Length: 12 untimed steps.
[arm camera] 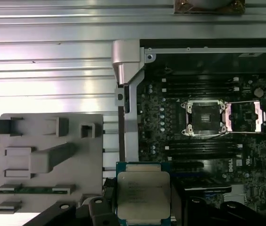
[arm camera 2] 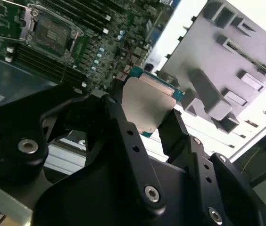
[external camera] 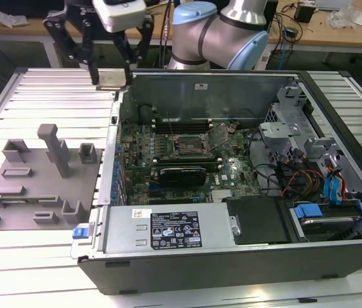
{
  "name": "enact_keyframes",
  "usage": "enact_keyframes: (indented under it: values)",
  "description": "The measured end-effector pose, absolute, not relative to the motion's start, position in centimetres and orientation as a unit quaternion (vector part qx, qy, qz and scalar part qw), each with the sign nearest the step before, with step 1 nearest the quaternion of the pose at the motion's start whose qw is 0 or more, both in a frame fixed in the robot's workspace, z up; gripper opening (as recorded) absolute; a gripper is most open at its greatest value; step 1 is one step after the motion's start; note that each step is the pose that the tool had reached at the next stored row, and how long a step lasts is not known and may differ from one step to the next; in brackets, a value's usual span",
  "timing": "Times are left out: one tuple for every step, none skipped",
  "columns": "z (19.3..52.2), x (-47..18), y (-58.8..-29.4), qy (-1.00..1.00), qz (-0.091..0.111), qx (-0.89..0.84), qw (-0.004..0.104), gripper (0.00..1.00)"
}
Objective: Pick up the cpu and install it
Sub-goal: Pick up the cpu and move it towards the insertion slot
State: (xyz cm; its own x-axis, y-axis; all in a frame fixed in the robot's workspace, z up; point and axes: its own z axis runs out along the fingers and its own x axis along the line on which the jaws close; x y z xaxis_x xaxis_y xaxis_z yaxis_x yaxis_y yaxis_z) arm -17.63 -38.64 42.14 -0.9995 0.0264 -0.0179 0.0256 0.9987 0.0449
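Ribbed aluminium worktop (external camera: pixel 52 96) ran under everything, and on it sat the open grey metal computer case (external camera: pixel 245 256) with its green motherboard (external camera: pixel 136 151) laid bare. Up at eleven o'clock in the exterior view hung the black two-fingered pincer (external camera: pixel 112 76), over the worktop just outside the case's far corner. It was clamped on the cpu (arm camera 2: pixel 149 106), the small flat square chip with the silver-white metal top, one finger on each of two opposite edges. The chip was clear of every surface and facing its metal top to both wrist cameras.

Now the line that mattered: from the pincer, the dark square socket (external camera: pixel 190 144) lay at about four o'clock in the exterior view, well apart and lower, inside the case. Its hinged metal load plate (arm camera: pixel 244 115) stood thrown open beside it, and the seat looked bare. In the first wrist view the chip's edges ran roughly square with the socket frame's, so by my reckoning little twist was called for. Back at seven o'clock from the pincer lay the grey moulded holder plate (external camera: pixel 27 186).
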Motion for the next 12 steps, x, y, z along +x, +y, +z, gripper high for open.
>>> enact_keyframes:
  values:
    - [42.1,-17.0,-38.6,1.000,0.022,0.013,0.009,0.55]
    - [42.1,-16.2,-38.6,1.000,0.022,0.013,0.009,0.55]
    - [42.1,-15.8,-38.6,1.000,0.022,0.013,0.009,0.55]
    - [42.1,-15.4,-38.6,1.000,0.022,0.013,0.009,0.55]
    - [42.1,-15.0,-38.6,1.000,0.022,0.013,0.009,0.55]
    - [42.1,-14.7,-38.6,1.000,0.022,0.013,0.009,0.55]
    - [42.1,-14.0,-38.6,1.000,0.022,0.013,0.009,0.55]
    - [42.1,-13.5,-38.6,1.000,0.022,0.013,0.009,0.55]
    - [42.1,-13.2,-38.6,1.000,0.022,0.013,0.009,0.55]
    - [42.1,-12.6,-38.6,1.000,0.022,0.013,0.009,0.55]
    - [42.1,-12.0,-38.6,1.000,0.022,0.013,0.009,0.55]
    - [42.1,-11.2,-38.6,1.000,0.022,0.013,0.009,0.55]
